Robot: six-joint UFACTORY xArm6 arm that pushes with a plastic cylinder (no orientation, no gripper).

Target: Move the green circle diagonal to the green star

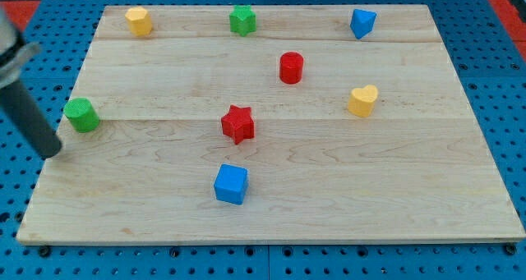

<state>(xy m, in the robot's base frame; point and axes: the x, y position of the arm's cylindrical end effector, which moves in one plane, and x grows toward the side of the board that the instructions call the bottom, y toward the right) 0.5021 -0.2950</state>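
Note:
The green circle [81, 114] stands near the left edge of the wooden board [329, 198], about halfway down. The green star [242, 20] stands at the view's top, left of centre. My tip [53, 151] is at the board's left edge, just below and left of the green circle, a small gap away from it. The dark rod rises from the tip toward the view's upper left corner.
A yellow block [139, 20] is at the top left and a blue block [362, 22] at the top right. A red cylinder [291, 67], a red star [238, 123], a yellow heart [362, 100] and a blue cube [231, 184] stand mid-board.

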